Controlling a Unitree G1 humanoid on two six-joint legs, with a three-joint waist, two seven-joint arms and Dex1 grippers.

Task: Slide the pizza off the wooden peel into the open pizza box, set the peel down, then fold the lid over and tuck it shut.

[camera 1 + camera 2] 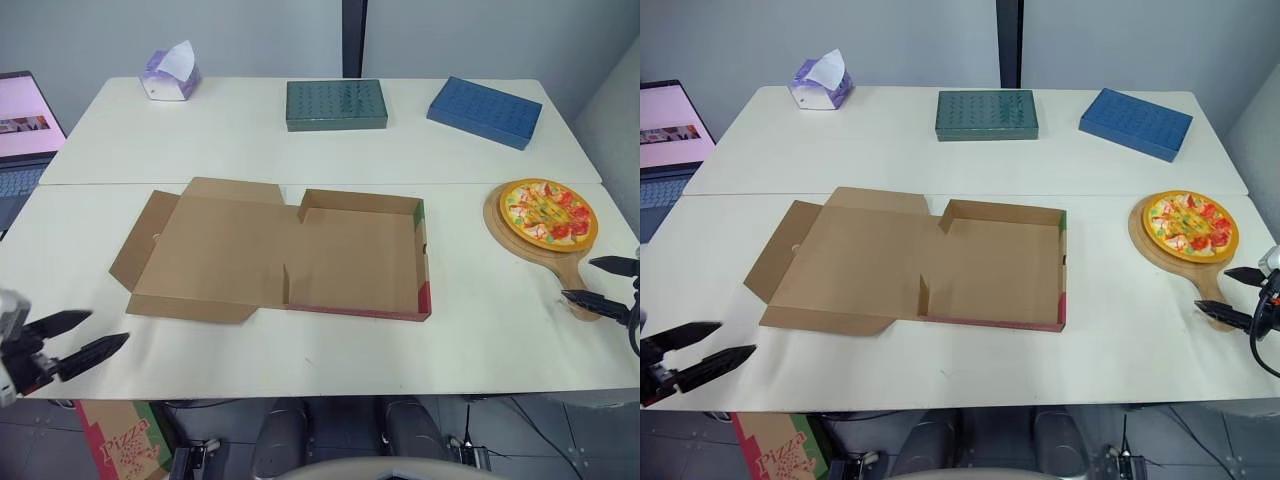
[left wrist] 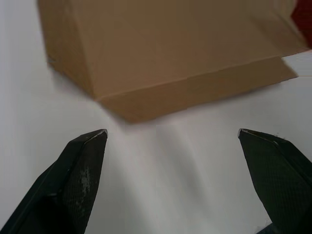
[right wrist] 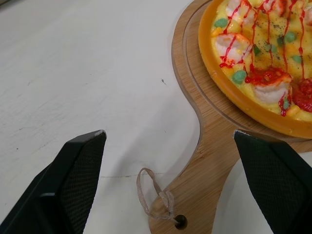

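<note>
Table (image 1: 300,350) | peel (image 3: 209,165) handle just ahead of spread right claw (image 1: 578,279)

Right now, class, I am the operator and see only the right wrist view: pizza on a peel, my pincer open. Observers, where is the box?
Observer: The pizza box lies to the robot's left of the peel, its base empty.
Operator: Is the lid up?
Observer: No, the lid lies open flat, on the side away from the peel.
Operator: And the other arm?
Observer: The left pincer hovers open in front of the lid, apart from it.
</note>
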